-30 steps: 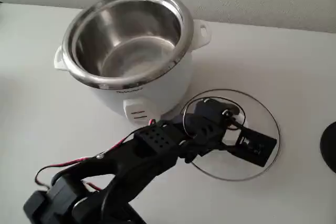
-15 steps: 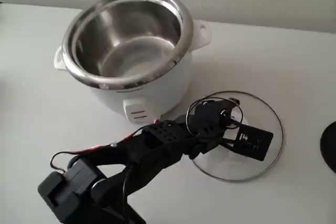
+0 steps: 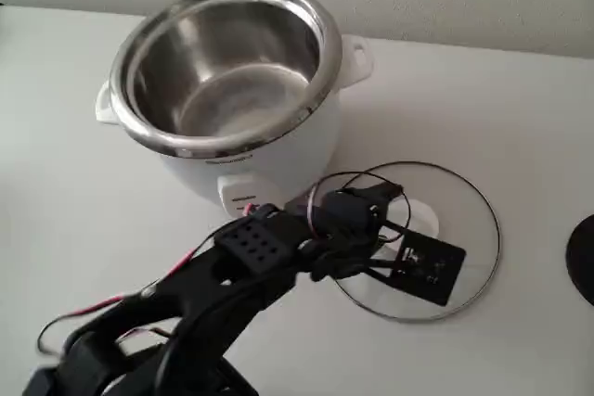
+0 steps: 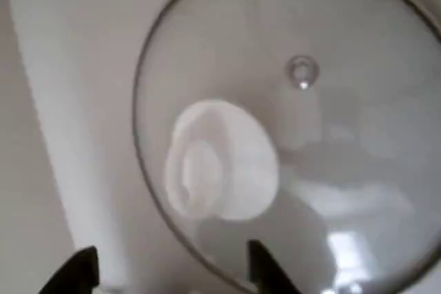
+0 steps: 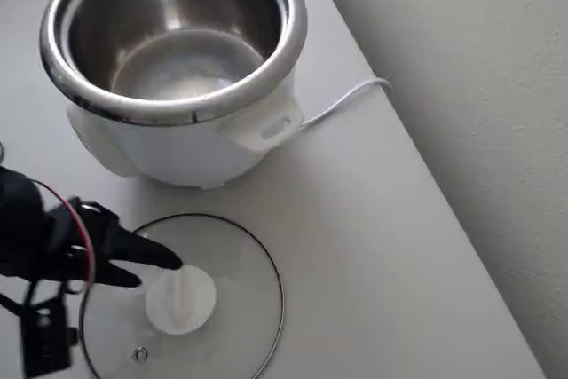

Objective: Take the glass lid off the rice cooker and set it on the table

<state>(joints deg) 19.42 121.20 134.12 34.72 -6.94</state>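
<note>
The rice cooker (image 3: 232, 90) stands uncovered on the table (image 3: 520, 108), its steel pot bare; in the overhead view the rice cooker (image 5: 177, 51) sits at the top left. The glass lid (image 3: 459, 220) lies flat on the table to the cooker's right, white knob up. My gripper (image 3: 390, 215) hovers open over the lid's left part, just short of the knob. From above, the gripper (image 5: 155, 271) points at the knob of the lid (image 5: 235, 308) without touching it. In the wrist view the lid (image 4: 344, 142) lies beyond the open gripper (image 4: 169, 277).
A white power cord (image 5: 346, 99) runs from the cooker toward the table's edge by the wall. A dark round object (image 3: 583, 257) shows at the right border of the fixed view. Bare table (image 5: 355, 219) lies right of the lid.
The gripper has opened and moved a little to the left. The lid shifted slightly right earlier and now lies still on the table.
</note>
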